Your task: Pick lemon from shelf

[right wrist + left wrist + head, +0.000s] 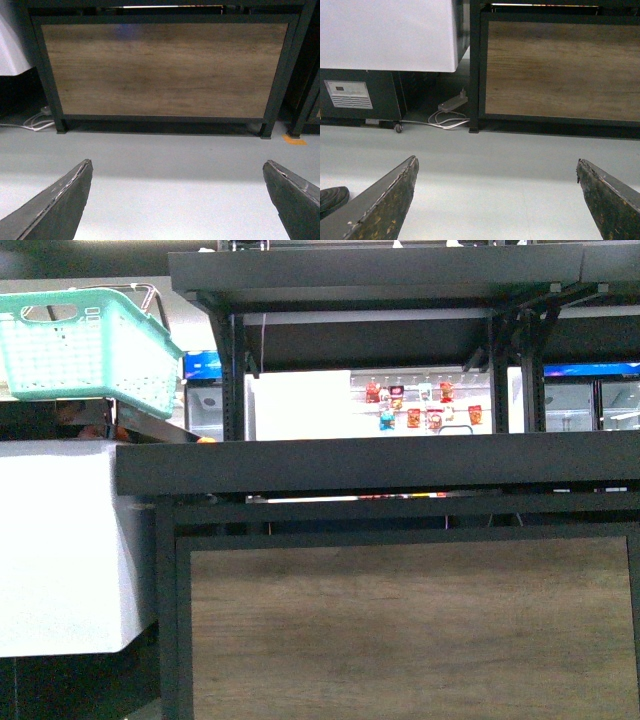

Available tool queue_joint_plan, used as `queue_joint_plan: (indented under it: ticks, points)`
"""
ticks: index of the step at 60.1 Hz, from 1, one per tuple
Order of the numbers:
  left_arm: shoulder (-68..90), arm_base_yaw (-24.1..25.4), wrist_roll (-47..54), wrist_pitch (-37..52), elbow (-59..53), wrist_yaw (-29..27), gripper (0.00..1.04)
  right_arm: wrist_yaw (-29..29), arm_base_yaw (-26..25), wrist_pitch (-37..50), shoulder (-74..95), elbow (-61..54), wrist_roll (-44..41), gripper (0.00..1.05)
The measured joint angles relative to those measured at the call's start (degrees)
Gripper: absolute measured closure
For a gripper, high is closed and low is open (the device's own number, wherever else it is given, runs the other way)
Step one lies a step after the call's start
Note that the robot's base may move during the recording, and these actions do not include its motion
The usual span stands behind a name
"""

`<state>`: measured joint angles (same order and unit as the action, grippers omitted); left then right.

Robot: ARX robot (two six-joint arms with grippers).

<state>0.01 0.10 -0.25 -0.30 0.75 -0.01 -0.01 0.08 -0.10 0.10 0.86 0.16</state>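
Pale grey floor (520,145) before black metal multi-tier shelf (380,465), wood-grain panel (400,630) at base; teal plastic basket (85,345) at its left. Left hand (496,162), right hand (177,163): both spread wide, released.

**A:** Where does the shelf (380,468) stand?

**B:** Straight ahead, across the middle and right of the front view. One tray sits at mid-height and another above it. A panel (400,630) fills the frame below the lower tray.

**A:** And to its left?

**B:** A chest (60,540) stands just beside the shelf's left post. A basket (85,345) sits above the chest, tilted.

**A:** Behind it?

**B:** Through the gap between the trays, small packets (420,405) hang well behind the shelf.

**A:** Down low?

**B:** Cables (451,124) lie on the floor (485,150) between the chest and the shelf post. The left end effector (496,161) and the right end effector (177,162) hang above the floor, before the panel.
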Motion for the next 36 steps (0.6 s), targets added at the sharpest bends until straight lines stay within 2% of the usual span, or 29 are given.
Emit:
queue_joint_plan:
  ticks: [36]
  points:
    - [0.00, 0.00, 0.00, 0.00, 0.00, 0.00, 0.08, -0.02, 0.02, 0.00, 0.00, 0.00, 0.00, 0.02]
